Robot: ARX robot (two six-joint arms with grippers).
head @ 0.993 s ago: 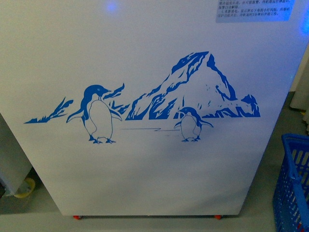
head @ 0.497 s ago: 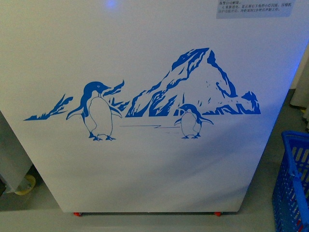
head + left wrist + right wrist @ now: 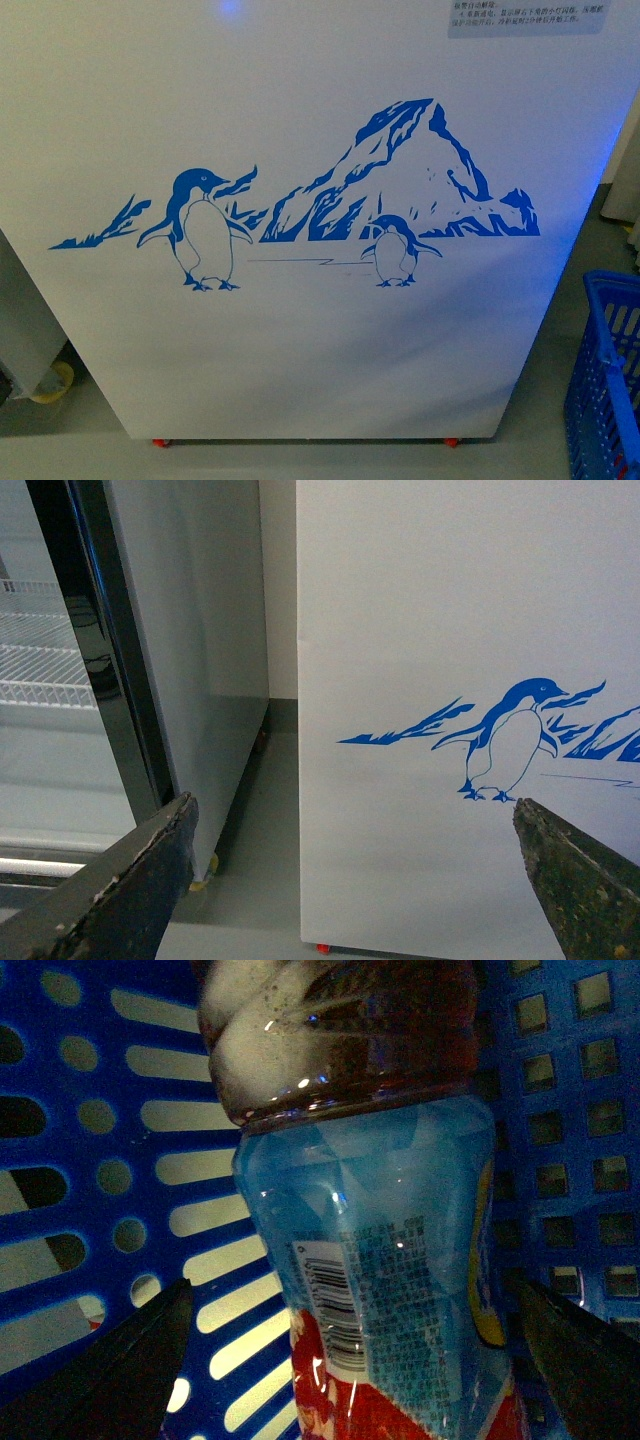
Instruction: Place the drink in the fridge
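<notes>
Even, bluish light on the fridge (image 3: 300, 370), with a blue glare spot up top; right wrist view is dim (backlit through slots of the basket (image 3: 170, 1088)).

Blue-labelled drink (image 3: 365, 1220); white penguin-printed fridge (image 3: 300, 370)

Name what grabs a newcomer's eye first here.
The white fridge, with its blue penguin-and-mountain picture, fills the front view, with a blue basket at the lower right edge. In the right wrist view the drink, dark liquid foaming above a blue label, sits inside a blue basket between the fingers of the open right gripper. The left gripper hangs open and empty, facing the fridge.
</notes>
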